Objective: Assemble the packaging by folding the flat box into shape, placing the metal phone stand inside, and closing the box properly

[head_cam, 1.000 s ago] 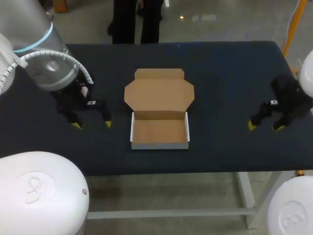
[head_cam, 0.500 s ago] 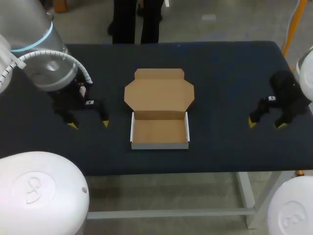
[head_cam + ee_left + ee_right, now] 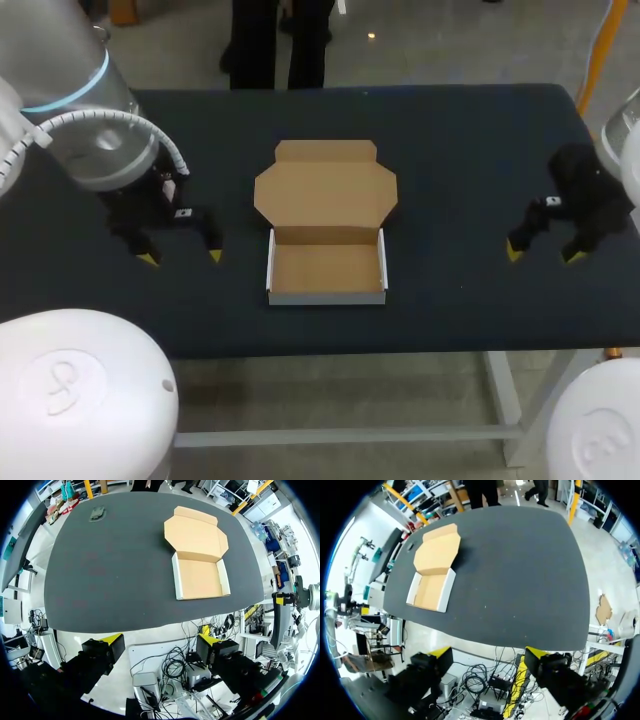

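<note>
**Left claw** [image 3: 181, 257]: held over the counter [image 3: 450, 150], left of the box and well apart from it. The fingers are spread wide and nothing is carried. Against the frames of a second ago, it is found shifted slightly further left, away from the box.

**Small grey object** [image 3: 97, 514]: seen in both wrist views, lying near the far left corner of the counter, well apart from everything else. It is judged to be the metal phone stand, though it is too small for its shape to be confirmed.

**Box** [image 3: 327, 268]: set at the middle of the counter, already folded into a shallow tray with white outer walls raised. The tray is empty. Its position is unchanged from the earlier frames.

**Lid** [image 3: 325, 195]: laid flat and open on the far side of the tray, with its flaps unfolded.

**Right claw** [image 3: 544, 253]: held over the right end of the counter, well apart from the box. The fingers are spread wide and nothing is held. No clear drift is noted since a second ago.

**Assessment**: the shaping step is judged done, as both claws are drawn clear of the box. The stand is not yet placed and the lid not yet closed. The stand is judged best fetched by the left arm, being nearer to it.
</note>
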